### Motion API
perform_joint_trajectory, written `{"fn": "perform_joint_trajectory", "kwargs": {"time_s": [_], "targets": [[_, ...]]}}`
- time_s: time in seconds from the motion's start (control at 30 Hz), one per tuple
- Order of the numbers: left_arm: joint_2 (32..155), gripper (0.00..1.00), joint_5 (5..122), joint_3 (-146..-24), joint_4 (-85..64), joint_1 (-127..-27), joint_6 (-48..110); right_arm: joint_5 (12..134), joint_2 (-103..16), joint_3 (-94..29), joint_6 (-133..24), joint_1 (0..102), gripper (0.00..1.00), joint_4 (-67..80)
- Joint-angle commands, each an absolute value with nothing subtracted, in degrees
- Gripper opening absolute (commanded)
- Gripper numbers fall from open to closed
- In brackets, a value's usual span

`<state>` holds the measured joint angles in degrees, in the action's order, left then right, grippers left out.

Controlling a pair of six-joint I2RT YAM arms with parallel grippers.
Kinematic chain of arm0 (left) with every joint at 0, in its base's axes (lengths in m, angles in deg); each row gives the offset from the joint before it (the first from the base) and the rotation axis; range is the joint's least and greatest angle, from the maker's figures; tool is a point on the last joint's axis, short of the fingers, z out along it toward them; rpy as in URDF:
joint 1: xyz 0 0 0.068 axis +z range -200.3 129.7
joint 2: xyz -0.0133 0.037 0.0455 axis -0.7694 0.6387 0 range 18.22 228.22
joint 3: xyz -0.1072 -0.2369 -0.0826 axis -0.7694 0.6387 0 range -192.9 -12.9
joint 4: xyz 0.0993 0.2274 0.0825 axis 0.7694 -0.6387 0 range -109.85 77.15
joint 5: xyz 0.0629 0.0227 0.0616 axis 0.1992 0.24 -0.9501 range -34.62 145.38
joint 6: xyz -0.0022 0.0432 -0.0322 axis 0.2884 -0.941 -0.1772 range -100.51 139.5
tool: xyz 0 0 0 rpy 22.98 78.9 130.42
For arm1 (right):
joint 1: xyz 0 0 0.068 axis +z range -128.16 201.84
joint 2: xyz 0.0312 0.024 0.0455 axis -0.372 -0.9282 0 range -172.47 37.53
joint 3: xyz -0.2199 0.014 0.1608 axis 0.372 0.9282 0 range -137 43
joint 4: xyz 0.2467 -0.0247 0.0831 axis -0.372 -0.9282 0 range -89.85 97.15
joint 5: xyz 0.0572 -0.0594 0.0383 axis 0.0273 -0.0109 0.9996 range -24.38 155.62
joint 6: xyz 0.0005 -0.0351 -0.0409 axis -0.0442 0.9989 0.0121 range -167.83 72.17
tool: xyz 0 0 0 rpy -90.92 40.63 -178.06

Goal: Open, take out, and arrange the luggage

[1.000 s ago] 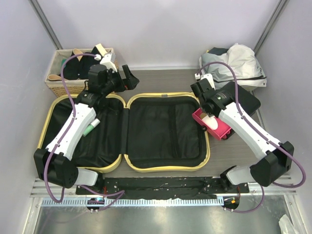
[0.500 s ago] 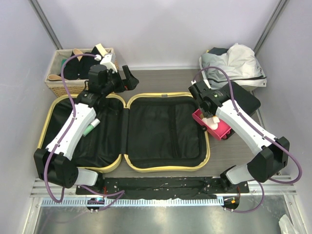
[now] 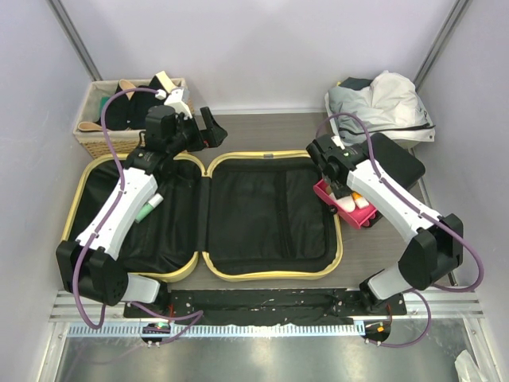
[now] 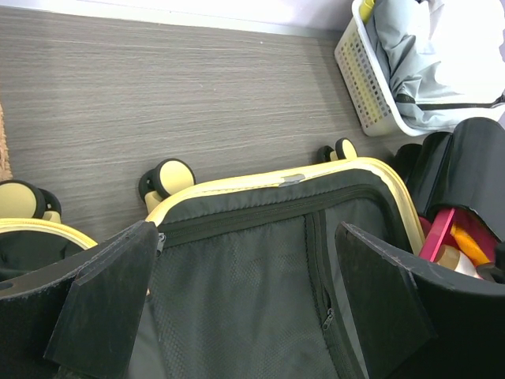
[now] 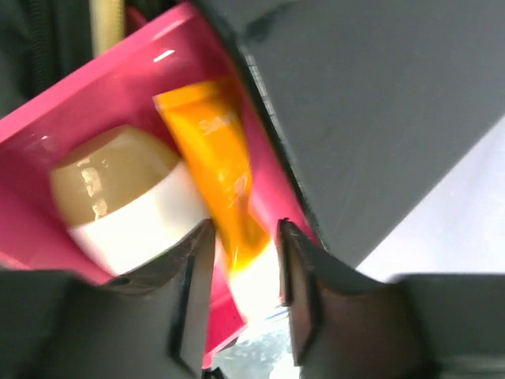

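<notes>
Hand at work: the right gripper (image 5: 243, 237) hangs low over a pink tray (image 5: 71, 103), its fingers a little apart.
In the gap: the end of an orange tube (image 5: 209, 158) shows between the fingers. Whether they touch it I cannot tell.
Beside the tube: a white-and-tan bottle (image 5: 118, 197) lies in the same tray.
Around the tray: it sits just beside the right rim of the suitcase (image 3: 262, 215) and against a black box (image 3: 394, 163).
The case: it lies open and flat in the middle of the table with both black-lined halves facing up. The right half looks bare, and a green-and-white tube (image 3: 147, 208) lies in the left half.
Other hand: the left gripper (image 4: 246, 237) hangs above the far edge by the hinge, fingers wide apart with nothing between them.
Step, as I judge it: setting the orange tube down in the tray with the bottle.
Doing it well: spread the fingers fully before lifting, then rise straight up — no sideways drift — so neither finger drags the tube out.
Watch for: the tray looks light and is hemmed in between the rim and the box — a nudge could tip it.
</notes>
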<state>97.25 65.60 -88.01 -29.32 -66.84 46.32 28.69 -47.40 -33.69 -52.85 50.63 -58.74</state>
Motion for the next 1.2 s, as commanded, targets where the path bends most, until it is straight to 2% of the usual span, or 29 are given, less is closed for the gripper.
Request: {"fn": "perform_joint_trajectory", "kwargs": {"time_s": [0.0, 0.07, 0.27, 0.33, 0.5, 0.57, 0.8, 0.9, 1.17], "targets": [[97.4, 1.0, 66.0, -88.9, -27.7, -67.0, 46.6, 24.0, -47.5, -35.2, -54.1, 50.2, 0.58, -59.9], [97.3, 1.0, 66.0, -88.9, -27.6, -67.1, 46.5, 24.4, -47.3, -36.3, -54.2, 50.2, 0.64, -60.2], [97.1, 1.0, 66.0, -88.9, -27.8, -67.1, 46.4, 28.8, -43.3, -42.1, -55.1, 51.6, 0.65, -58.7], [97.1, 1.0, 65.9, -88.8, -27.6, -67.1, 46.5, 34.8, -40.4, -42.5, -54.4, 54.8, 0.65, -56.1], [97.1, 1.0, 66.0, -88.6, -27.4, -67.0, 46.7, 51.2, -39.5, -38.3, -58.0, 63.1, 0.57, -44.6], [97.1, 1.0, 66.0, -88.5, -27.3, -67.0, 46.7, 52.8, -42.6, -36.0, -60.7, 65.2, 0.54, -42.4], [96.8, 1.0, 66.2, -88.6, -27.2, -67.0, 46.6, 47.4, -47.7, -31.2, -67.1, 67.7, 0.52, -41.6], [96.5, 1.0, 66.2, -88.5, -27.2, -67.1, 46.6, 40.4, -47.8, -29.9, -67.8, 67.5, 0.52, -41.8], [96.1, 1.0, 65.5, -88.4, -27.3, -67.0, 46.0, 32.1, -47.6, -27.3, -67.4, 61.7, 0.52, -44.7]]}}
